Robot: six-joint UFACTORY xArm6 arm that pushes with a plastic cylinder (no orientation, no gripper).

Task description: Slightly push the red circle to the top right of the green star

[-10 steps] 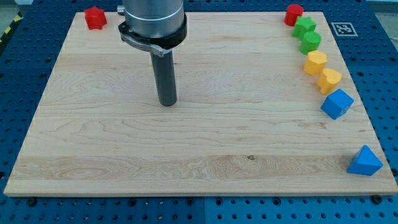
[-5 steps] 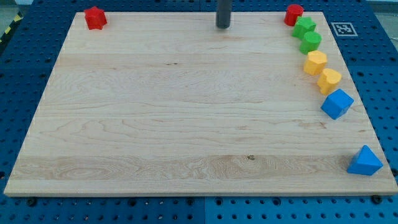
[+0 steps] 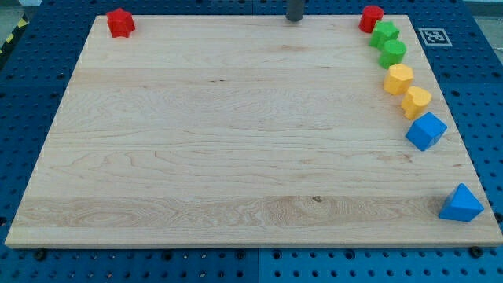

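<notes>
The red circle sits at the board's top right corner. The green star lies just below and to the right of it, touching or nearly touching. My tip is at the board's top edge, well to the left of the red circle, with only the rod's lower end showing.
Below the star along the right edge lie a green circle, two yellow blocks, a blue cube and a blue triangle. A red block sits at the top left corner. The wooden board lies on a blue pegboard.
My tip has moved from the board's left middle up to the top edge and rightward, toward the red circle. No block has moved.
</notes>
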